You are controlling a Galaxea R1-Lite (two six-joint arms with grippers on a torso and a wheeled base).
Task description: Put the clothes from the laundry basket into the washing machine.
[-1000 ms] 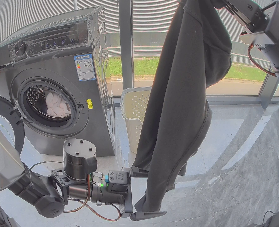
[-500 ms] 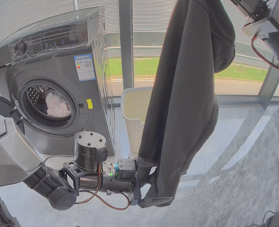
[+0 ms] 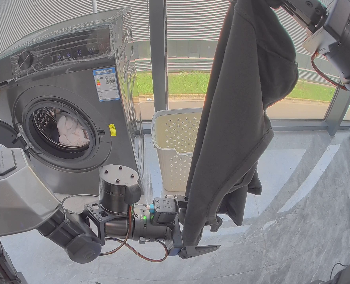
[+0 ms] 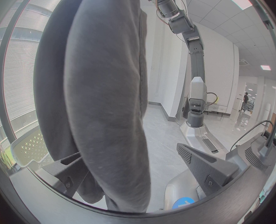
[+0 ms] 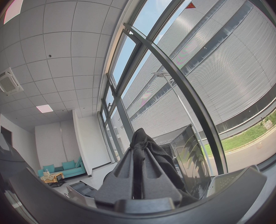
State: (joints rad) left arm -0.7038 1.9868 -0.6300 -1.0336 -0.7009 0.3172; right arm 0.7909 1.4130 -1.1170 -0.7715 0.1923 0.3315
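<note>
Washing machine (image 3: 64, 111) stands with its door open. The dark sweatshirt (image 3: 238, 111) hangs in mid-air in front of the laundry basket (image 3: 171, 139), well apart from the drum and, by my assessment, not yet loaded. The right gripper (image 5: 141, 154) is clamped on its top fold, the left gripper (image 3: 200, 222) stands spread either side of the lower hem, and one white cloth (image 3: 70, 131) already lies in the drum.
</note>
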